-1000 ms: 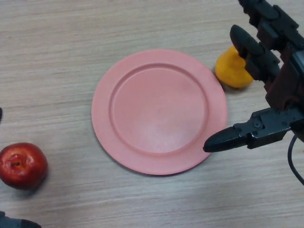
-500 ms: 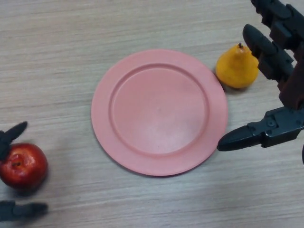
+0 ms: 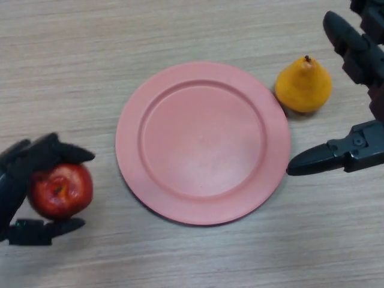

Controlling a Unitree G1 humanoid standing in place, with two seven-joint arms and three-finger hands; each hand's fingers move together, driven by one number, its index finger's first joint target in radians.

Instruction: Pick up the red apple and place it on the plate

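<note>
The red apple [image 3: 62,191] is at the lower left of the head view, to the left of the pink plate [image 3: 132,129]. My left hand [image 3: 24,171] is curled round it, fingers over its top and thumb beneath it. The plate lies in the middle of the wooden table with nothing on it. At the right edge my right hand [image 3: 351,153] is open, its fingers spread apart and holding nothing, with the thumb tip near the plate's right rim.
A yellow pear [image 3: 303,84] stands upright just off the plate's upper right rim, close to my right hand's fingers. The wooden table [image 3: 90,54] stretches all around.
My left hand came in from the lower left and closed round the apple, which shifted right towards the plate. My right hand drew back to the right, uncovering the pear.
</note>
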